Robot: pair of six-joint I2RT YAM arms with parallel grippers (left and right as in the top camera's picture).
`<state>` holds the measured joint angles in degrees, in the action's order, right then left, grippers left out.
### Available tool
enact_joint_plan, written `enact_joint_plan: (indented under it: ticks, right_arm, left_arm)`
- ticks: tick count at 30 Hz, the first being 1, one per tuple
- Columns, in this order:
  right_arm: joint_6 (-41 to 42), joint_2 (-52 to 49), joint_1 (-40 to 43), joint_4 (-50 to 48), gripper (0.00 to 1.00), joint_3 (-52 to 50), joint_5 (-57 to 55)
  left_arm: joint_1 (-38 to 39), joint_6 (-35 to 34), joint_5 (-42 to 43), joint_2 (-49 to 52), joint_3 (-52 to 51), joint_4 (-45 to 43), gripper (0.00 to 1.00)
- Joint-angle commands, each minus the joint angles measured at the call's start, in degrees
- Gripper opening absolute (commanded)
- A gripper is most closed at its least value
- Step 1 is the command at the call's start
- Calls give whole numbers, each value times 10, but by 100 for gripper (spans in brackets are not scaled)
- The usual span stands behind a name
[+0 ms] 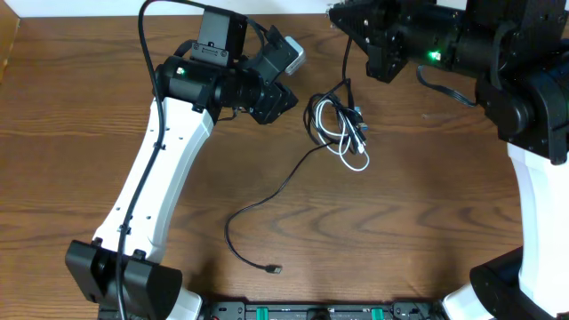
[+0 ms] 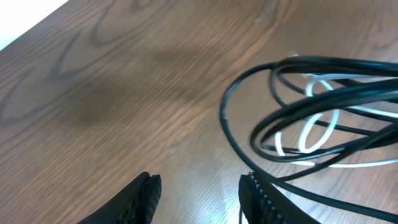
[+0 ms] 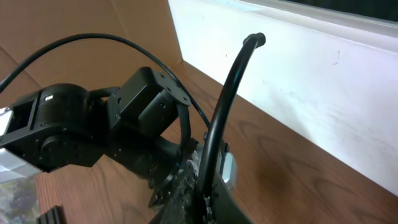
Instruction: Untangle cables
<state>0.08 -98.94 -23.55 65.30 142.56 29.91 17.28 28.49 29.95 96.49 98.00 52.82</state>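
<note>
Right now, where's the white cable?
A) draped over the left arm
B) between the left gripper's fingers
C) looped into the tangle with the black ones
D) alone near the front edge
C: the white cable loops through the black cables in one tangle, and the left gripper beside it is open and empty.

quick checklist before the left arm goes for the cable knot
Left gripper open, nothing between its fingers: ok.
Cable knot lined up between those fingers: not ok, it sits off to one side.
Right gripper shut on a black cable: ok.
Trailing cable with its plug end lying free on the table: ok.
How the white cable threads through the knot: cannot tell.
</note>
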Motion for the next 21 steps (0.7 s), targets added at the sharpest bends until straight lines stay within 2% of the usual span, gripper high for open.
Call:
enact_joint_plan:
  ticks: [1,6,13,17,21]
  right_arm:
    - [12,4,-1,-11,1,10,23]
    - [11,4,-1,-12,1,10,35]
    - [11,5,-1,-15,1,10,35]
    - [12,5,-1,-27,1,10,61]
    - [21,5,-1,-34,1,10,96]
  left_arm:
    - [0,2,87,9,-3,-11,49]
    - [0,28,189,14,-3,-17,50]
    - [0,38,220,16,-5,-15,50]
    - [0,54,238,16,-22,-23,46]
    - [1,54,233,16,-45,-41,51]
